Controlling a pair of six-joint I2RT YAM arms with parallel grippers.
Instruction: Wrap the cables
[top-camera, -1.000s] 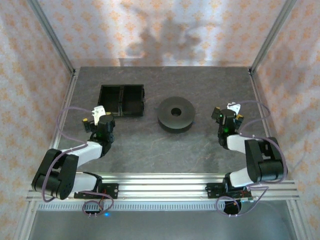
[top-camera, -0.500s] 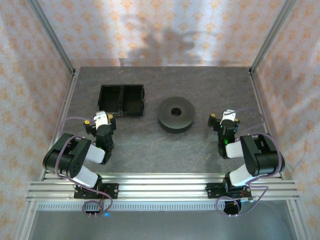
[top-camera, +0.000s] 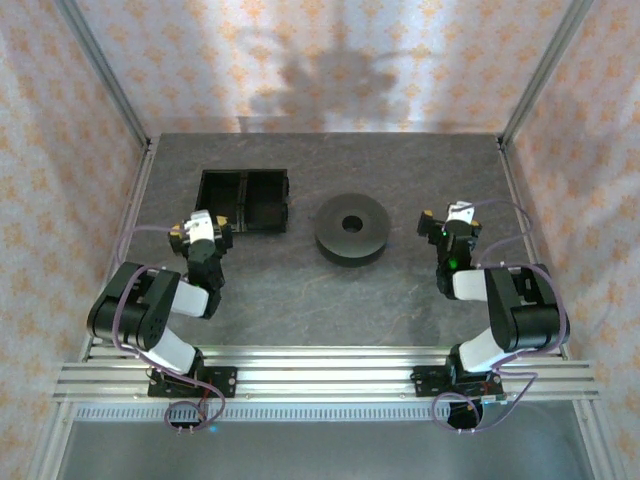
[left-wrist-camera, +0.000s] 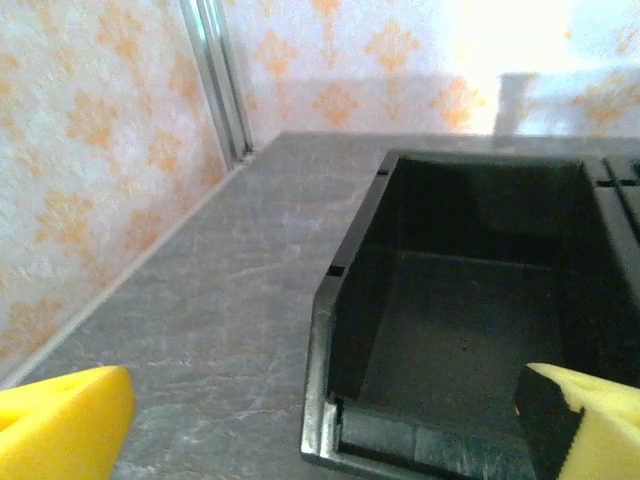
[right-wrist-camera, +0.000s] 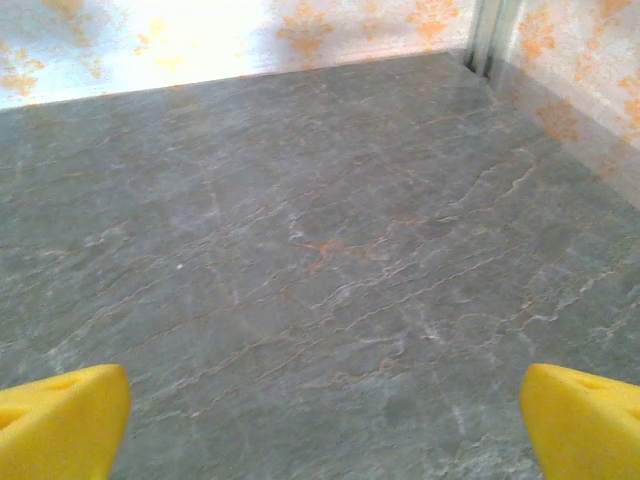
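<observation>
The desk (top-camera: 400, 300) is smooth, veined grey stone-look with a faint sheen. The black bin (left-wrist-camera: 325, 340) looks like slightly glossy plastic. The left tool (left-wrist-camera: 320, 425) has matt yellow foam-like pads (left-wrist-camera: 60, 420).

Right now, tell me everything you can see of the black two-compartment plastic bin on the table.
The black two-compartment plastic bin is an open-topped rectangular tray, matte and hard-looking, with a central divider and notched rim. It sits flat on the grey stone-patterned table, left of the dark grey round spool, apart from it. Its left compartment looks empty; the other is too dark to judge.
</observation>
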